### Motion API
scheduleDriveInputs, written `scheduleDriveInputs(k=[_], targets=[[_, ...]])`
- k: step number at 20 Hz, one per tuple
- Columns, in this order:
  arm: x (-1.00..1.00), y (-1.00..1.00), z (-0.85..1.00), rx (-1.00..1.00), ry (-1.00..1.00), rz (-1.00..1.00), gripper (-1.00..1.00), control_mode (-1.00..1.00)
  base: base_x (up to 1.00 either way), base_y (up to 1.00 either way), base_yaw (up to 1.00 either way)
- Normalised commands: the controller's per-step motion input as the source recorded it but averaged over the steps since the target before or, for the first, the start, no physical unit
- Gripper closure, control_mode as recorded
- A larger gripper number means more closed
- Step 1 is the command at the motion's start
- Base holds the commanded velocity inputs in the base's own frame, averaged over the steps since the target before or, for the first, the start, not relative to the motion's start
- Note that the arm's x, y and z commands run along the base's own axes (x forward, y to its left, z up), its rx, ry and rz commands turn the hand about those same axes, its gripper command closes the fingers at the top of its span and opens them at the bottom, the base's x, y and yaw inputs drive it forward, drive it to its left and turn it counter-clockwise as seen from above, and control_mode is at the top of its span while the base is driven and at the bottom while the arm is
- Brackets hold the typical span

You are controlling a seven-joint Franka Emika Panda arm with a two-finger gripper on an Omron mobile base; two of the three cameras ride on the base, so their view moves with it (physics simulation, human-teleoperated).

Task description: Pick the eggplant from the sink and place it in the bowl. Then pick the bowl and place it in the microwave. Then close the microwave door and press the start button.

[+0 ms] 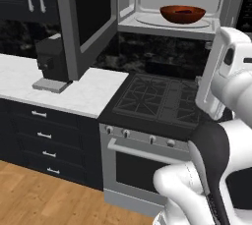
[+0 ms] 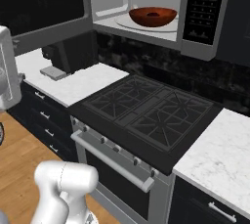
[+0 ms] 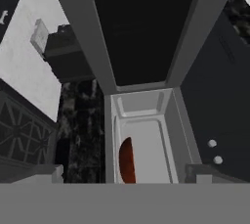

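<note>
The glossy reddish-brown bowl (image 1: 182, 14) sits on the round turntable plate (image 2: 146, 24) inside the microwave (image 2: 195, 12). Its dark-glass door (image 1: 86, 17) hangs open above the marble counter (image 1: 93, 91) beside a grated stove (image 2: 146, 113). The jaws stand apart.

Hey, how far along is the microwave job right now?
Done: the bowl sits on the turntable inside the microwave, something dark in it, likely the eggplant. In hand: nothing; the hand view faces the microwave door, which stands wide open. Left: close it, then press start.

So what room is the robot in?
A kitchen, it looks like. There's a gas stove with an oven below, an open microwave above it holding a brown bowl, and white marble-look counters over dark drawers.
</note>
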Motion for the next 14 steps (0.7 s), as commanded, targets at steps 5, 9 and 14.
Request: scheduleDriveInputs(k=[5,9,14], targets=[[-0.88,0.65,0.02,0.01,-0.03,-0.05,-1.00,-1.00,0.00,0.00,0.00],[-0.38,0.75,0.00,0.00,-0.06,-0.02,-1.00,-1.00,0.00,0.00,0.00],[-0.06,0.88,0.00,0.00,-0.01,-0.02,-1.00,-1.00,0.00,0.00,0.00]])
